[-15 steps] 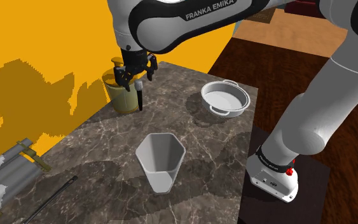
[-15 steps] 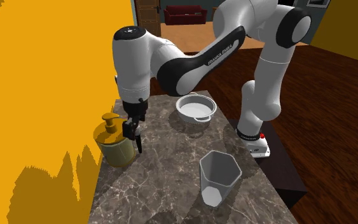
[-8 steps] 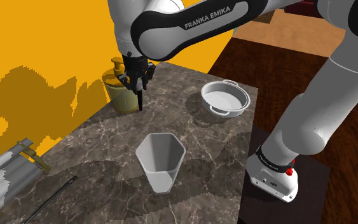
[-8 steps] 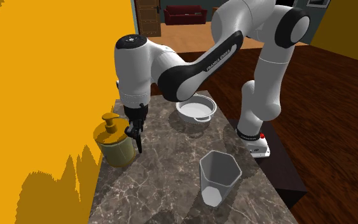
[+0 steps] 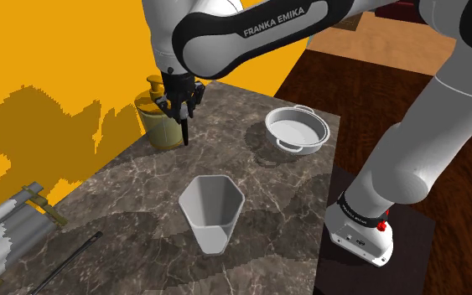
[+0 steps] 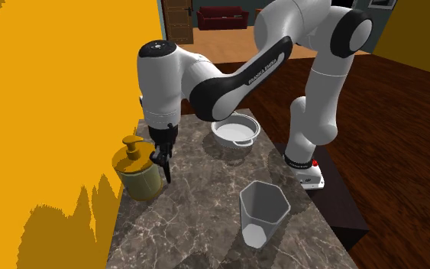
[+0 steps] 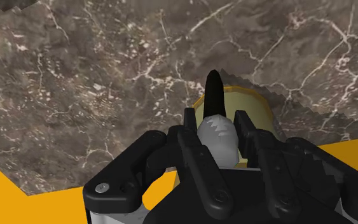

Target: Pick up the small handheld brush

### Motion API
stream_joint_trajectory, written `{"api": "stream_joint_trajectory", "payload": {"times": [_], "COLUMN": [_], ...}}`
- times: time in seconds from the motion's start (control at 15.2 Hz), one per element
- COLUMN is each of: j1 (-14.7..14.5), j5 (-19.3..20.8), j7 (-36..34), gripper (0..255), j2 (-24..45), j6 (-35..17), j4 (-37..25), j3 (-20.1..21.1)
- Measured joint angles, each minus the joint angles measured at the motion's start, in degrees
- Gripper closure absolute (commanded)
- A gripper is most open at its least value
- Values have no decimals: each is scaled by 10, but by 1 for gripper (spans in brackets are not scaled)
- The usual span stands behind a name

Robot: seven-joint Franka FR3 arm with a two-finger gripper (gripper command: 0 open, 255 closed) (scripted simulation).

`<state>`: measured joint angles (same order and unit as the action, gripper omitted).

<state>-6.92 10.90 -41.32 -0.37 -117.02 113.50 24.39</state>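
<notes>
The small brush [image 5: 184,130] stands upright on the dark marble counter [image 5: 125,201], right beside a yellow soap dispenser [image 5: 158,121]. Its thin black handle [image 7: 213,95] points down at the counter and its pale grey head [image 7: 215,130] sits between my fingers. My black gripper [image 5: 181,100] comes straight down from above and is shut on that head; both fingers [image 7: 191,137] press against it. In the second exterior view the gripper [image 6: 160,155] hangs next to the dispenser [image 6: 137,174], with the brush [image 6: 166,173] below it.
A white two-handled bowl [image 5: 294,128] sits toward the counter's far right corner. A grey faceted cup [image 5: 213,209] stands mid-counter. Grey pipes [image 5: 3,235] and a thin dark rod [image 5: 68,260] lie at the shoulder view's lower left. An orange wall [image 5: 49,50] backs the dispenser.
The fingers, spread a second ago, have closed on the brush head, and the hand shifted slightly. Over the last half second nothing has moved.
</notes>
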Motion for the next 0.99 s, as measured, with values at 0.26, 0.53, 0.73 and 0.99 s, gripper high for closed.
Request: {"api": "stream_joint_trajectory", "payload": {"times": [0.26, 0.53, 0.73, 0.99], "j1": [0, -1, 0, 0], "j5": [-5, -9, -12, -14], "j7": [7, 11, 17, 23], "gripper": [255, 255, 255, 255], "j2": [-5, -9, -12, -16], "j6": [25, 55, 78, 103], "j4": [-21, -47, -68, -91], "j3": [0, 0, 0, -1]}}
